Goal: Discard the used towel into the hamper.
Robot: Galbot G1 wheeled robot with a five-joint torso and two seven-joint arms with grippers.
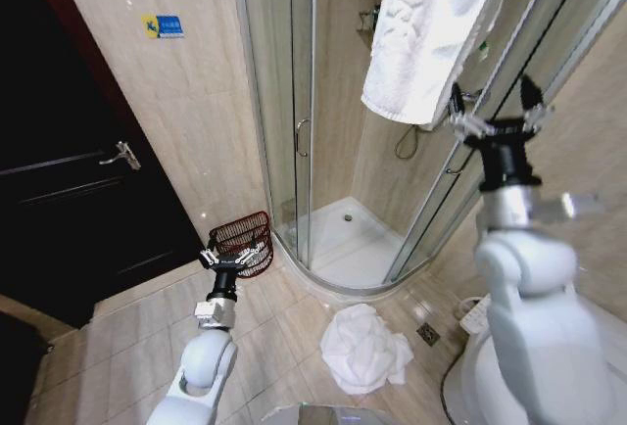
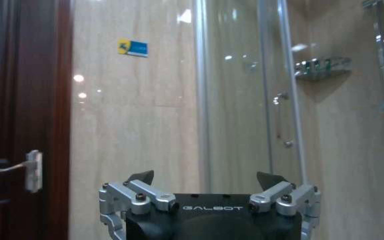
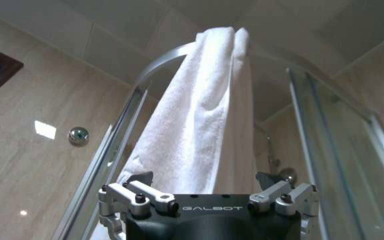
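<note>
A white towel (image 1: 431, 23) hangs folded over the top rail of the shower enclosure, and the right wrist view shows this towel (image 3: 192, 115) just ahead. My right gripper (image 1: 493, 97) is raised beside its lower corner, open and holding nothing, apart from the cloth. Another white towel (image 1: 364, 347) lies crumpled on the floor tiles in front of the shower. The hamper (image 1: 245, 231), a dark reddish wire basket, stands against the wall next to the shower door. My left gripper (image 1: 235, 252) is held low in front of it, open and holding nothing.
The curved glass shower enclosure (image 1: 294, 131) with a white tray (image 1: 343, 239) fills the middle. A dark door (image 1: 59, 170) with a metal handle (image 1: 122, 156) is on the left. A floor drain (image 1: 428, 333) sits near the crumpled towel.
</note>
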